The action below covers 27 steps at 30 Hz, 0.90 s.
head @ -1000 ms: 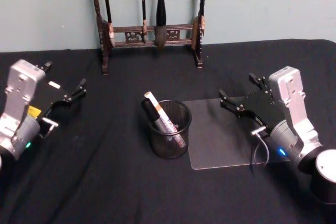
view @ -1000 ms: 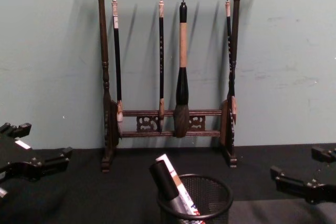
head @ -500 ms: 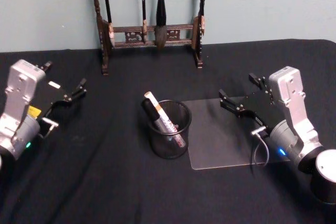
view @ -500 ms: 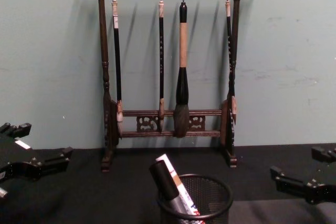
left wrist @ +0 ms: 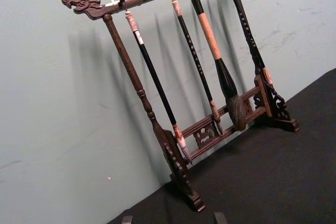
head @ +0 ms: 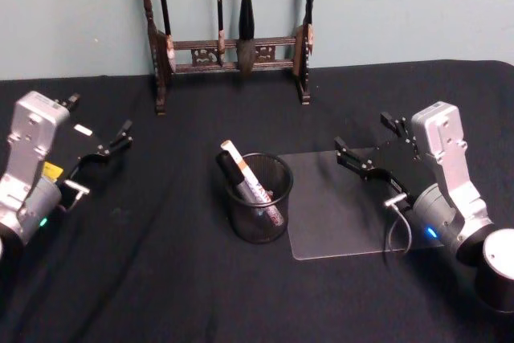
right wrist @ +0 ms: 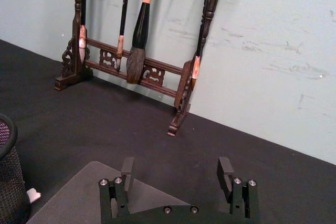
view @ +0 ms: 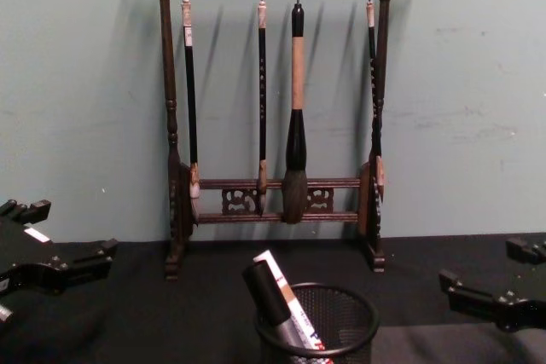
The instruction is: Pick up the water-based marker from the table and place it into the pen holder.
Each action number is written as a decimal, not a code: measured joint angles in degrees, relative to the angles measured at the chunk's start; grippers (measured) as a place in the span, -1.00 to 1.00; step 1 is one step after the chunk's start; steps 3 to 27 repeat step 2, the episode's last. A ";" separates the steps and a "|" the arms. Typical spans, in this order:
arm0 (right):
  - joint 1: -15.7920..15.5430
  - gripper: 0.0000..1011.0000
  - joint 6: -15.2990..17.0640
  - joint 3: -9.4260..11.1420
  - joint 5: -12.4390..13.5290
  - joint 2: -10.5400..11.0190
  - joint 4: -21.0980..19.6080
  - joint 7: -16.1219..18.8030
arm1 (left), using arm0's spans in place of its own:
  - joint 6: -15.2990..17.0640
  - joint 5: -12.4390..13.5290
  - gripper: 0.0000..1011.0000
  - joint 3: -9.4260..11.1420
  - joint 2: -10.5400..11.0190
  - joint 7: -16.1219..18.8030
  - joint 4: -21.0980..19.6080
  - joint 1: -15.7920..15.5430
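The pen holder [head: 259, 198], a round black wire-mesh cup with a solid rim, is set upright on the black tablecloth near the middle of the table. The water-based marker [head: 247, 179] is held inside it, tilted toward the robot's left, with its white barrel and orange-banded end raised above the rim. A second dark pen is seen leaning beside the marker.
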 joint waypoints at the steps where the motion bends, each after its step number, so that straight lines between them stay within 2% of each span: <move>1: 0.00 0.98 0.00 0.00 0.00 0.00 0.00 0.00 | 0.00 0.00 0.98 0.00 0.00 0.00 0.00 0.00; 27: 0.00 0.98 0.00 0.00 0.00 0.00 0.00 0.00 | 0.00 0.00 0.98 0.00 0.00 0.00 0.00 0.00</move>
